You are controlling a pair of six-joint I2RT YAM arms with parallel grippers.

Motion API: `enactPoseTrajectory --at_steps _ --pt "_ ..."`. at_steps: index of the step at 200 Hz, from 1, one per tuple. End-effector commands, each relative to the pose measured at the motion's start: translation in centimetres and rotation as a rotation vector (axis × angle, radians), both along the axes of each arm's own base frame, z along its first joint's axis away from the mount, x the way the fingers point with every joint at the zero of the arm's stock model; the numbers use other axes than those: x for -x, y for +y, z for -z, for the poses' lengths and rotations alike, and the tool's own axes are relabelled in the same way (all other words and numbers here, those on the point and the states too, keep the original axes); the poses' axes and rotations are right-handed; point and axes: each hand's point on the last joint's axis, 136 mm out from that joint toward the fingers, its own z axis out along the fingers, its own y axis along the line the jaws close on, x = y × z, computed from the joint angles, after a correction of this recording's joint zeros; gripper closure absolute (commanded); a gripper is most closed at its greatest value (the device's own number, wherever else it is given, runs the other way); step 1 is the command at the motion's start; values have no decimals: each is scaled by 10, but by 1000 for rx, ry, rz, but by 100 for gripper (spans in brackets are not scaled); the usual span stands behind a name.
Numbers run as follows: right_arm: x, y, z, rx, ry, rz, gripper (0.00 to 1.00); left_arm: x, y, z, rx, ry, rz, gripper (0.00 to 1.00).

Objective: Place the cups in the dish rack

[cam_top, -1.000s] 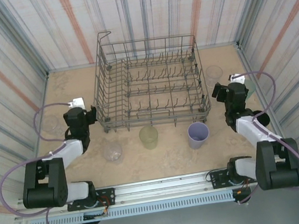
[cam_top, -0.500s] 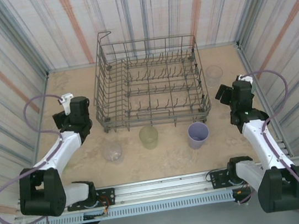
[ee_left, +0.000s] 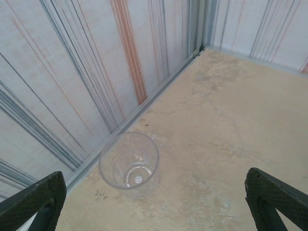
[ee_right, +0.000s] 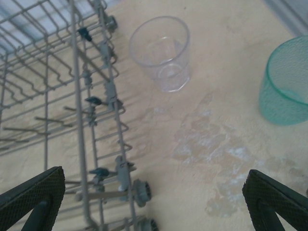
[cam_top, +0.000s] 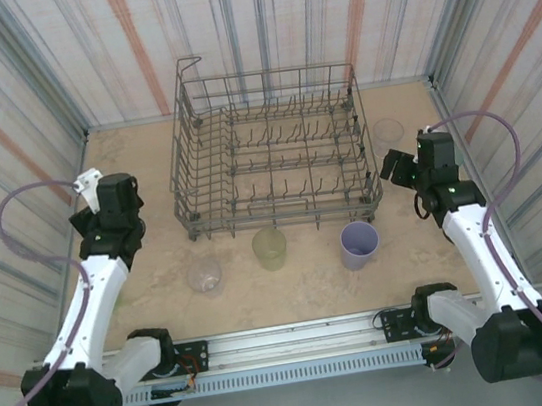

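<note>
The left gripper [ee_left: 154, 192] stands wide open with nothing between its fingers. Its coming move turns on a small clear plastic tumbler [ee_left: 129, 165] that sits upright, mouth up, on the sandy tabletop [ee_left: 231, 120]. The tumbler is at about 11 o'clock from the gap in the jaws and close to the striped side wall [ee_left: 72, 72]. Its long axis is vertical, so the jaws would likely need to shift a little left and come down around its sides. The right gripper [ee_right: 154, 192], equally wide and empty, faces a second clear tumbler [ee_right: 161, 50] at 12 o'clock. That one is also upright and just beside the large grey wire dish rack [ee_right: 78, 96], whose side runs from 9 to 11 o'clock. A translucent teal cup [ee_right: 286, 84] stands at 2 o'clock, partly cut off by the frame edge. From above, a third clear tumbler [cam_top: 203, 275], an olive-yellow cup [cam_top: 269, 249] and a lavender cup [cam_top: 360, 244] line up just in front of the rack. The left arm is nearer the clear one and the right arm nearer the lavender one. No cup appears in the rack, so loading looks not yet begun.
</note>
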Motion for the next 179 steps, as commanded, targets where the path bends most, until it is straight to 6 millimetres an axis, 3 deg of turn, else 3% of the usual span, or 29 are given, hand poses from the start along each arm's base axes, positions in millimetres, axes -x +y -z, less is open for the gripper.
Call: enactPoseTrajectory --at_steps 1,42,105,179 --pt "15 14 0 -49 50 -33 1 7 -12 -21 84 -55 66 1" --pt "22 29 4 -121 56 -84 1 7 -42 -45 171 -83 256 1" --pt "45 42 -14 -166 20 -100 1 7 -91 -69 345 -72 499 1" --pt "79 43 -38 -200 -16 -99 1 9 -139 -70 442 2 647 1"
